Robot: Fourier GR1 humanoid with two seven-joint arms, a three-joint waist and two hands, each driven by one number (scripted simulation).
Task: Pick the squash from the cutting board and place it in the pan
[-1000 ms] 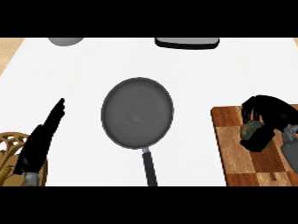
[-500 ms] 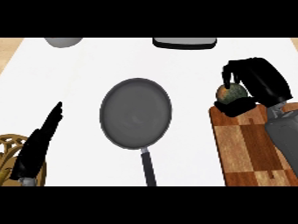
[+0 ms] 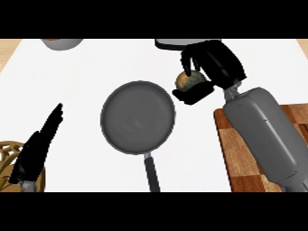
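White counter (image 3: 83,67) carries a wooden cutting board (image 3: 240,149) at its near right edge and a dark pan (image 3: 137,118) mid-counter. The left hand (image 3: 39,149) rests straight-fingered by the left edge, out of the way. The right hand (image 3: 213,67) has its fingers curled round the squash (image 3: 189,80), held off the board beside the pan's far right rim, seemingly ready to carry it over.

R hand (image 3: 211,67) curled round squash (image 3: 189,80), beside pan (image 3: 137,117) rim; L hand (image 3: 39,146) straight
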